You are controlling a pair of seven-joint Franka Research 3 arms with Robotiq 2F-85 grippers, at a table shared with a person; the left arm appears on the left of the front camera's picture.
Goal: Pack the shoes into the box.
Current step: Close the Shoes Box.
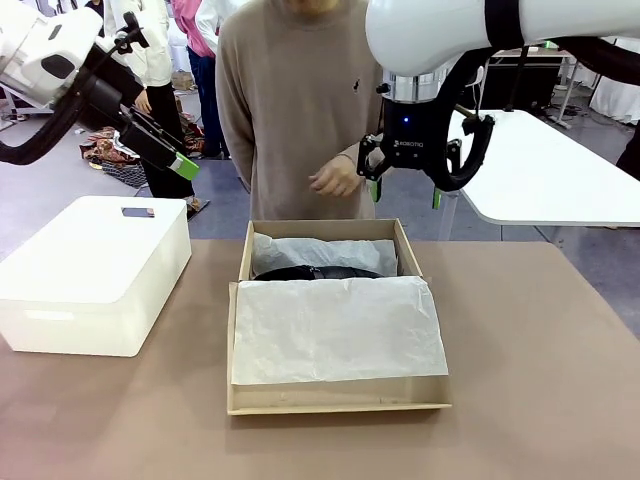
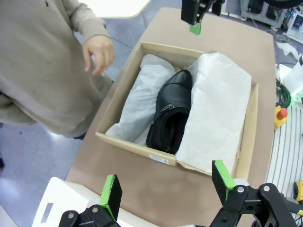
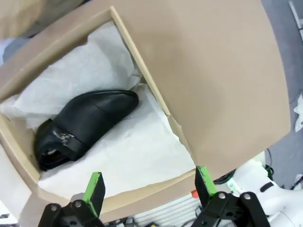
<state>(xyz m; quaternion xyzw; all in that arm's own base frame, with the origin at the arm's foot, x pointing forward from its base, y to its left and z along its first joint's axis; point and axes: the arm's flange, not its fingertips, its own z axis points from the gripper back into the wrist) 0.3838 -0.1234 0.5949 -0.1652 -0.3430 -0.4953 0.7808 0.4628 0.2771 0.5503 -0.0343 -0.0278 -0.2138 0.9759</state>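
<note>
The tan cardboard box point(image 1: 338, 398) sits open mid-table, lined with white tissue paper point(image 1: 338, 328) that covers most of its inside. One glossy black shoe point(image 1: 318, 272) lies in the box's far strip; its buckle shows on the shoe point(image 2: 170, 111) and again on the shoe point(image 3: 85, 125). My right gripper point(image 1: 405, 188) hangs open above the box's far edge, nothing between its fingers point(image 3: 94, 187). High at the far left, my left gripper point(image 1: 165, 150) is open and empty, looking down on the box point(image 2: 137, 144).
A person in a beige sweater stands behind the box, one hand point(image 1: 335, 180) held just left of my right gripper. A white plastic bin point(image 1: 95, 270) with a lid stands left of the box. A white table point(image 1: 560, 180) is at the back right.
</note>
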